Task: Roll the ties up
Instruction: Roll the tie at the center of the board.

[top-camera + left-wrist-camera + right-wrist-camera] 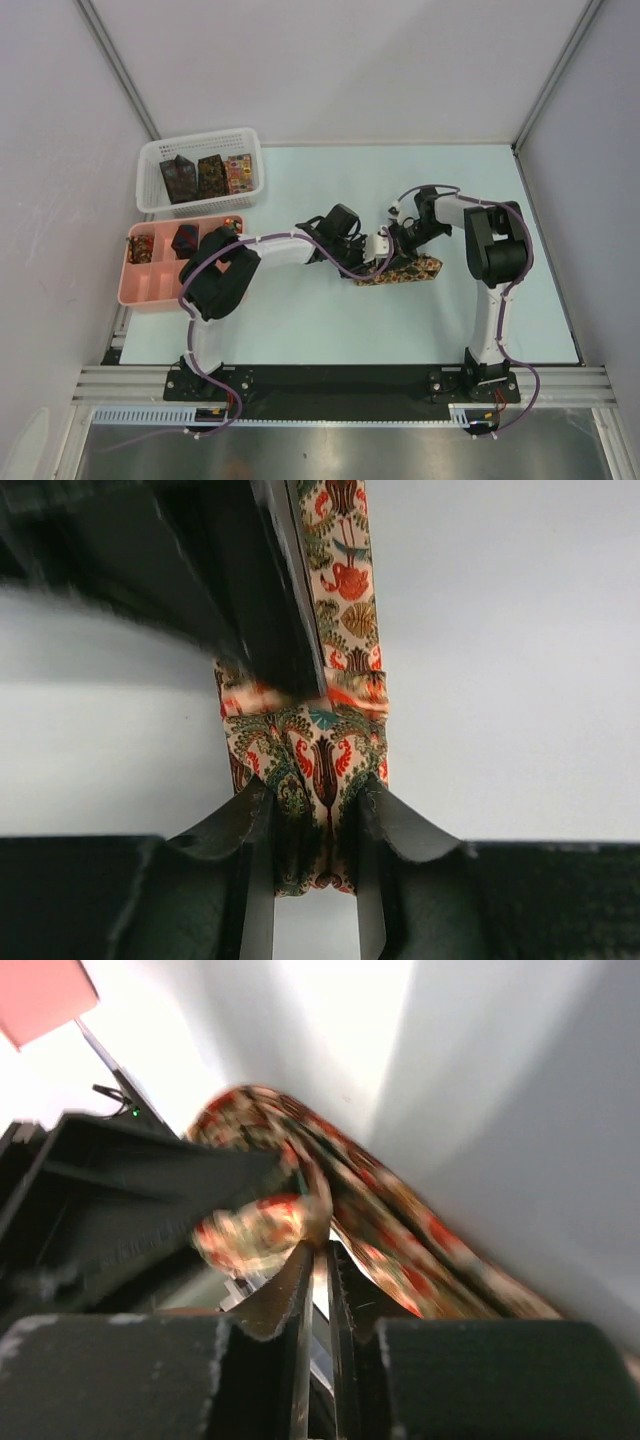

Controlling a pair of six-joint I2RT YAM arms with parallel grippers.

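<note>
Three or more left to roll, judging across the counter by the folded ties upright in the white mesh basket; finds only two or three small rolls in the pink tray. Has one patterned tie mid-counter, pinched at its folded end between the left jaws; cannot tell any grip at the right jaws, nearly pressed together.
</note>
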